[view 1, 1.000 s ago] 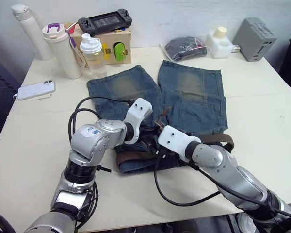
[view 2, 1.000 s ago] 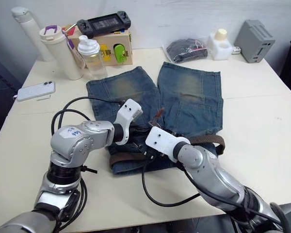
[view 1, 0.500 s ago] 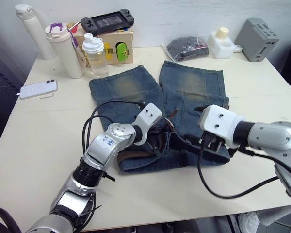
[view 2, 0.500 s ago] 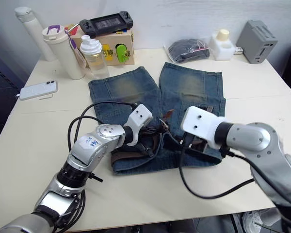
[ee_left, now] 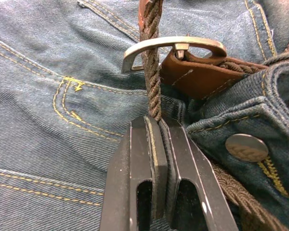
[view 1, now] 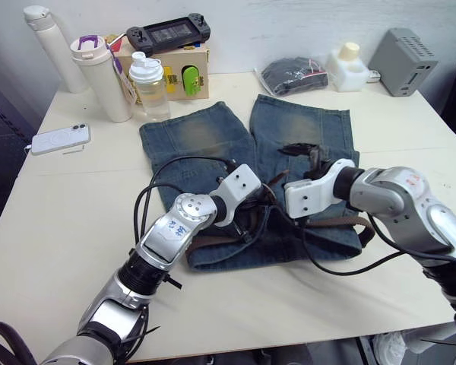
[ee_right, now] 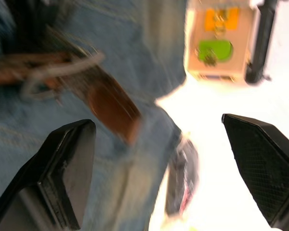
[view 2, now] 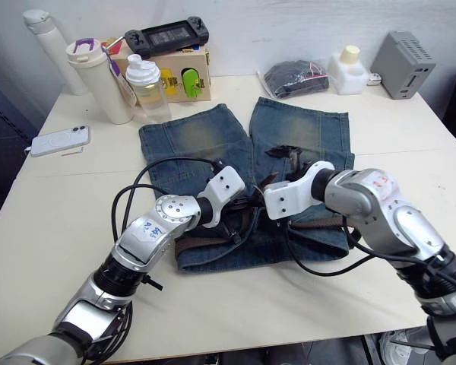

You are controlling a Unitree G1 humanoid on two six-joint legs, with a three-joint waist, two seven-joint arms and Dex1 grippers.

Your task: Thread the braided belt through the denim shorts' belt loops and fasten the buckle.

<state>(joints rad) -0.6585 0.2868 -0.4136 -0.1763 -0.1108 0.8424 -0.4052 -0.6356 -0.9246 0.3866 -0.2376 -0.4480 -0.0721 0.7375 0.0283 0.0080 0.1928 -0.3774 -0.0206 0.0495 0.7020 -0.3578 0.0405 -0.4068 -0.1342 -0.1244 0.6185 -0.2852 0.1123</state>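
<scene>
The denim shorts point(view 1: 197, 133) lie flat mid-table, legs pointing away, waistband toward me. The braided belt point(view 1: 342, 222) runs along the waistband. My left gripper point(ee_left: 156, 122) is shut on the woven strap just where it has passed through the silver buckle point(ee_left: 171, 43); it shows at the waistband's middle point(view 1: 260, 211). The belt's tan leather tip point(ee_right: 113, 108) lies close ahead of my right gripper point(ee_right: 156, 122), which is open with nothing between its fingers, hovering over the right leg point(view 1: 304, 156). I cannot make out the belt loops.
A phone point(view 1: 58, 140) lies at the left edge. At the back stand a white tumbler point(view 1: 102, 76), a shaker bottle point(view 1: 149, 84), a wooden box point(view 1: 175, 72) with a game controller, a bagged dark cloth point(view 1: 292, 74) and a grey box point(view 1: 405, 61).
My right gripper has swung from the waistband's right part to the shorts' middle, fingers pointing left over the right leg. My left gripper keeps its hold on the belt by the buckle.
</scene>
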